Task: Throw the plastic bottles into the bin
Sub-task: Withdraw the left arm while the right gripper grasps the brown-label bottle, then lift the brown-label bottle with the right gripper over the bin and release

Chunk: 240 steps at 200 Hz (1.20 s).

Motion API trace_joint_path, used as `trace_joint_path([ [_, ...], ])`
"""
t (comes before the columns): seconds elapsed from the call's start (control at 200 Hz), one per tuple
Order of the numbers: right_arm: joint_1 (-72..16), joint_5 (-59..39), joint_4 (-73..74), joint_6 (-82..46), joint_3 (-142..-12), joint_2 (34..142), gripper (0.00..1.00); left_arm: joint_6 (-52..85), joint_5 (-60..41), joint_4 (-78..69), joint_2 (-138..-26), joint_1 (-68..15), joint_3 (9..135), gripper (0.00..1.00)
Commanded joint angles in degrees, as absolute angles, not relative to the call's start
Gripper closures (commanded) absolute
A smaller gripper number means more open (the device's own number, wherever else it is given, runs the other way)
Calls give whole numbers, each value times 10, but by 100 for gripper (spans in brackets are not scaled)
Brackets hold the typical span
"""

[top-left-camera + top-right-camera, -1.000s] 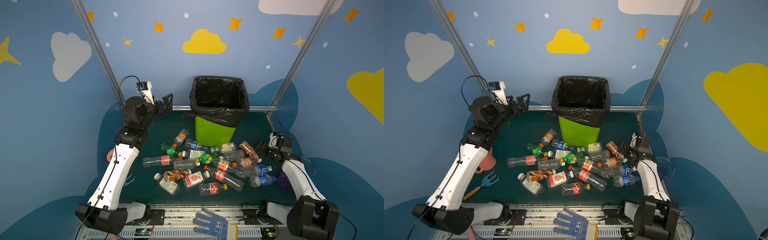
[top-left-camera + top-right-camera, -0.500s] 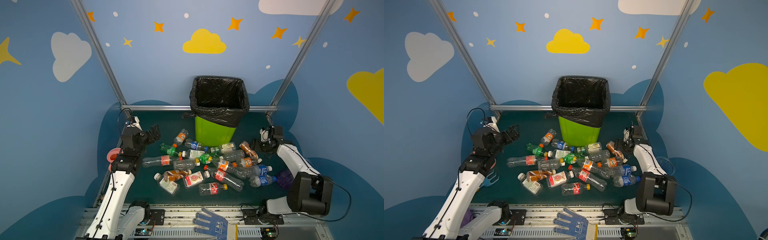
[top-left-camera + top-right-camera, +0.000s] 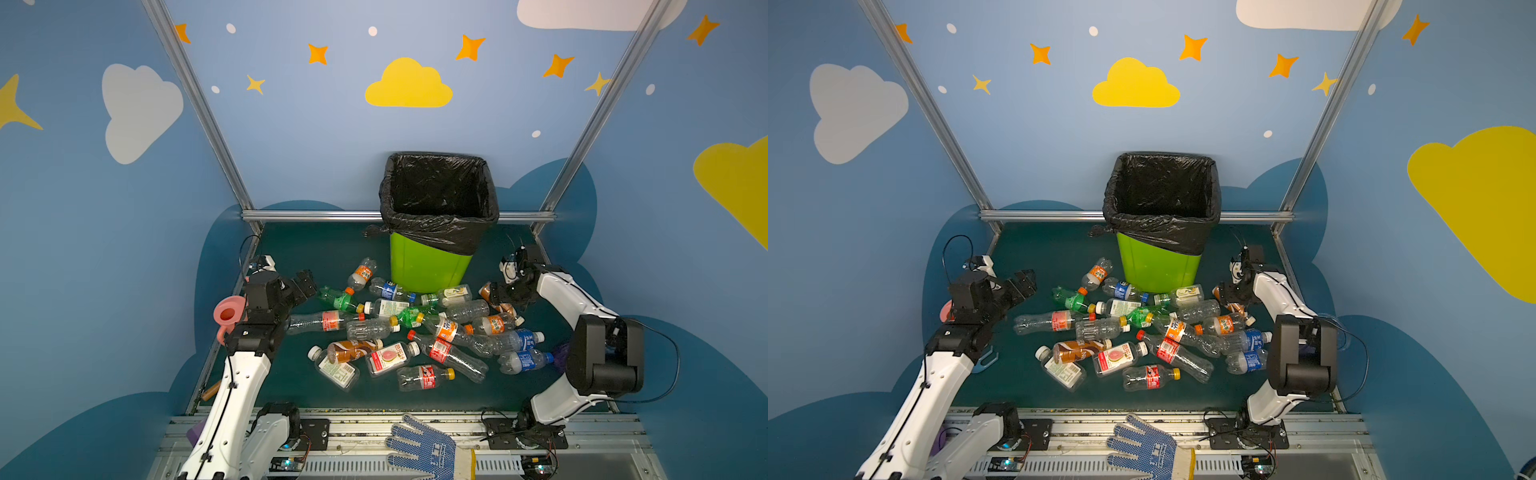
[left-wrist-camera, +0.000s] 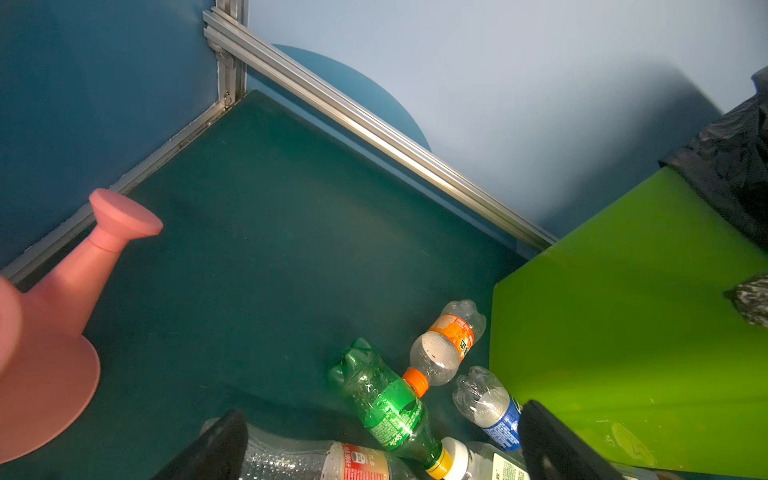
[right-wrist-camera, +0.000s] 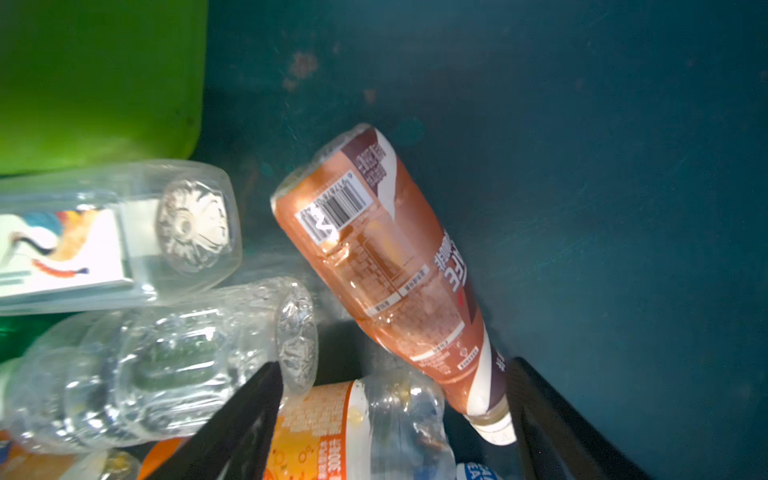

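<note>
Several plastic bottles (image 3: 415, 332) lie in a heap on the dark green table in front of the bin (image 3: 428, 270), lime green with a black bag over its rim, seen in both top views (image 3: 1154, 270). My left gripper (image 3: 305, 284) hovers open at the heap's left end. In its wrist view, a green bottle (image 4: 386, 407) and a red-labelled clear bottle (image 4: 328, 461) lie between the fingers (image 4: 224, 444). My right gripper (image 3: 505, 297) stands open at the heap's right end, its jaws either side of a brown-labelled bottle's (image 5: 386, 266) neck and an orange-labelled bottle (image 5: 332, 432).
A pink watering can (image 3: 227, 311) stands by the left wall behind my left arm. A blue rake (image 3: 986, 359) lies under that arm. A blue knitted glove (image 3: 419, 449) rests on the front rail. An aluminium rail (image 3: 311, 215) runs along the back edge.
My left arm has dropped from a raised pose at the back left to just over the heap's left end. My right gripper has shifted left onto the brown-labelled bottle.
</note>
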<state>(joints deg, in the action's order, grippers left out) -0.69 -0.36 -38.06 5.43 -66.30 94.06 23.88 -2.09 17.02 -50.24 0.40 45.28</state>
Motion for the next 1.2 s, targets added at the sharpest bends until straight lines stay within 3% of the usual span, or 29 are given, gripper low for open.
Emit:
trace_joint_path([
  [0.0,-9,38,-403,76,-690,968,17,239,-26,174,-490,11,448,0],
  [0.435,-19,56,-408,96,-748,1050,26,238,-31,178,-483,25,435,0],
  [0.891,-21,51,-428,98,-800,1124,26,238,-32,186,-480,33,430,0],
  [1.196,-12,23,-439,84,-837,1133,48,242,-28,183,-485,36,426,0],
])
